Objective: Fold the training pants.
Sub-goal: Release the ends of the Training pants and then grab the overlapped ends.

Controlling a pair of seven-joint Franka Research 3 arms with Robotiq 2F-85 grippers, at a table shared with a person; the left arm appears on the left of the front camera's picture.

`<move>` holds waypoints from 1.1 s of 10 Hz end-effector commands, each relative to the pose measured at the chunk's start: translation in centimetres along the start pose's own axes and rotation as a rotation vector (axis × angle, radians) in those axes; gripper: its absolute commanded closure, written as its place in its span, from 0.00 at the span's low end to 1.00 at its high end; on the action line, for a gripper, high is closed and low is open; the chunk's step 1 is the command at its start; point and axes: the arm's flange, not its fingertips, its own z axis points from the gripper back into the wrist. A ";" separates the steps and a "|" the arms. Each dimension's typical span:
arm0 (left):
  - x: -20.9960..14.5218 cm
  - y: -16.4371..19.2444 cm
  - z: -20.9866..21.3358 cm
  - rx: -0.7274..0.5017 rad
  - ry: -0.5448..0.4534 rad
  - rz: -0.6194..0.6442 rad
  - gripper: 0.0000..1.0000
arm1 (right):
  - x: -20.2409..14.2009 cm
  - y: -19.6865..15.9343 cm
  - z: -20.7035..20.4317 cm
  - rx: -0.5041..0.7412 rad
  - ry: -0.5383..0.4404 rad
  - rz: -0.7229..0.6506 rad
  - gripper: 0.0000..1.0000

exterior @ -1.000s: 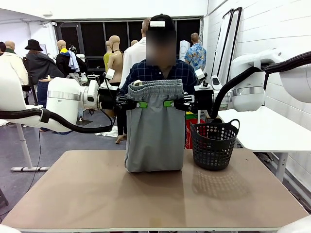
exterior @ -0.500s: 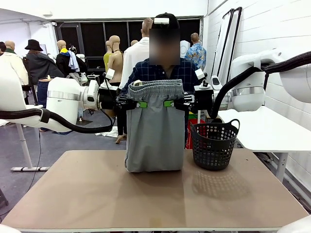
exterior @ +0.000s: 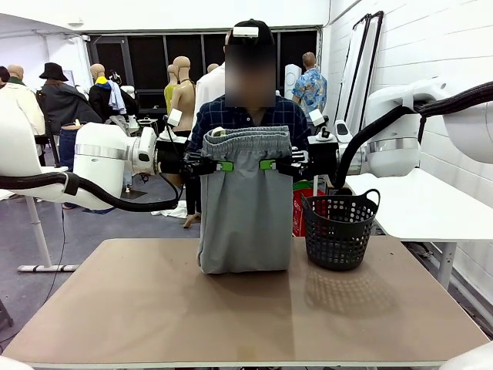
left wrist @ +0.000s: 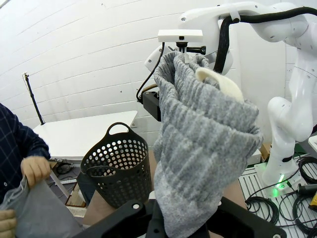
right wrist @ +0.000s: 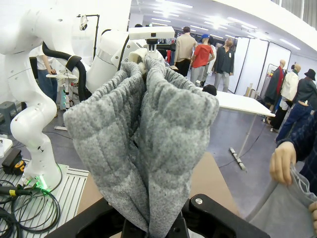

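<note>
Training pants [exterior: 245,216] hang in a grey column over the far middle of the table [exterior: 139,308]. The gathered waistband is at 12 o'clock and the bottom fold rests on the tabletop at 6 o'clock. The left gripper [exterior: 223,165] is clamped on the cloth just under the waistband at the 9 o'clock edge. The right gripper [exterior: 269,164] is clamped on it at the 3 o'clock edge, level with the left one, so the fabric is stretched flat between them. Both wrist views show bunched grey jersey pinched tight between that gripper's black fingers. A black mesh basket [exterior: 339,231] stands on the table at 3 o'clock of the pants, just beside them but not touching. A person [exterior: 246,116] stands right behind the garment at the far edge. In the left wrist view, the person's hand [left wrist: 34,170] holds grey cloth at 8 o'clock.
</note>
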 end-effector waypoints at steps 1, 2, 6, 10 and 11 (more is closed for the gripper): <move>0.1 -0.4 0.0 0.016 -0.023 -0.019 1.00 | 0.3 0.1 -0.1 0.000 -0.012 0.000 1.00; 0.1 -0.4 0.0 0.016 -0.023 -0.019 1.00 | 0.3 0.1 -0.1 0.000 -0.012 0.000 1.00; 0.1 -0.4 0.0 0.016 -0.023 -0.019 1.00 | 0.3 0.1 -0.1 0.000 -0.012 0.000 1.00; 0.1 -0.4 0.0 0.016 -0.023 -0.019 1.00 | 0.3 0.1 -0.1 0.000 -0.012 0.000 1.00; 0.1 -0.4 0.0 0.016 -0.023 -0.019 1.00 | 0.3 0.1 -0.1 0.000 -0.012 0.000 1.00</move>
